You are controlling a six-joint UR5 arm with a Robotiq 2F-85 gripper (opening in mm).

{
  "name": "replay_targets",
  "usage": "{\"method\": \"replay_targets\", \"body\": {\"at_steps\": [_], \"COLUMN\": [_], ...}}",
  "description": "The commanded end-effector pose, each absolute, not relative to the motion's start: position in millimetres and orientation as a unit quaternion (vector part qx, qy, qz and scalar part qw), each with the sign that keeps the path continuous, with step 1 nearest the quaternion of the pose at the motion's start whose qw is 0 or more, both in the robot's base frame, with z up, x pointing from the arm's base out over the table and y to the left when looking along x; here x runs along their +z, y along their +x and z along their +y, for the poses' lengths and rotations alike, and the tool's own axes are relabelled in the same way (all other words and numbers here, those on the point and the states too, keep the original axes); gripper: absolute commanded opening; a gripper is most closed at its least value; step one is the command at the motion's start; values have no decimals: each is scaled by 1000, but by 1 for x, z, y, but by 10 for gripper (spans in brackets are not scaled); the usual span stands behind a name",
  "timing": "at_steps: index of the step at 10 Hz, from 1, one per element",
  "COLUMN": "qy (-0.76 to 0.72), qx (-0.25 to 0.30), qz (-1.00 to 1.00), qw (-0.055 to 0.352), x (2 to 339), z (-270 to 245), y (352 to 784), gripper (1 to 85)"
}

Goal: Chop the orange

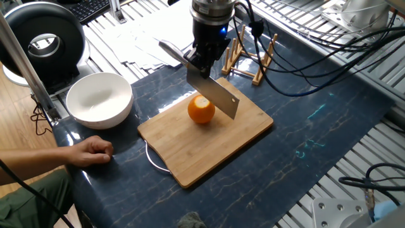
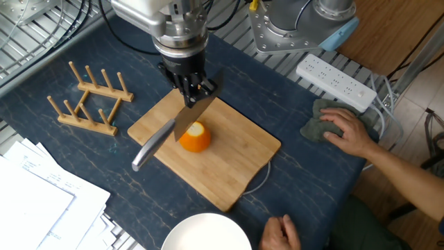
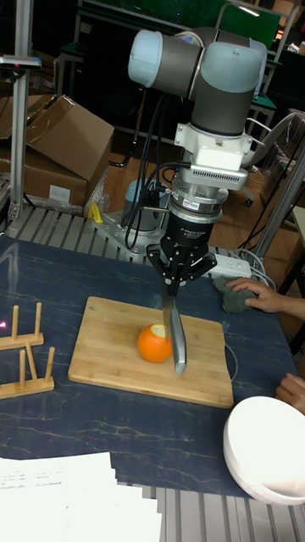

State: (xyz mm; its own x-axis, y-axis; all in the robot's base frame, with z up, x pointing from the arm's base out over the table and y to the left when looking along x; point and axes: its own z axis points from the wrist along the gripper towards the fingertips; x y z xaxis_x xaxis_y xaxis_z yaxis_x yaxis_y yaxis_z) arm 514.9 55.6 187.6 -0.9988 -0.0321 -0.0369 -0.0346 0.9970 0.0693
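The arm (image 3: 203,72) is built of fat, rounded grey joint housings with light blue end caps. Below them sits a pale silver wrist block, then a black cylinder with white lettering too small to read. Black cables loop beside it. The pincer (image 3: 176,273) is black, with slim fingers.

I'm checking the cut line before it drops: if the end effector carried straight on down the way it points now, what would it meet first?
Most likely the orange. The end effector points down, shut on the cleaver, whose blade hangs over the fruit on the cutting board. Whether the edge is centred or slightly to one side is unclear.
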Motion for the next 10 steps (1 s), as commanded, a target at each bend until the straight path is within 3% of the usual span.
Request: {"method": "replay_targets", "body": {"at_steps": [1, 4, 10], "qy": [-34, -40, -36], "qx": [40, 56, 31], "qz": [999, 997, 998], "qw": [15, 19, 31], "x": [189, 183, 170], "z": [58, 70, 62], "y": [510, 516, 537], "gripper": [13, 13, 13]}}
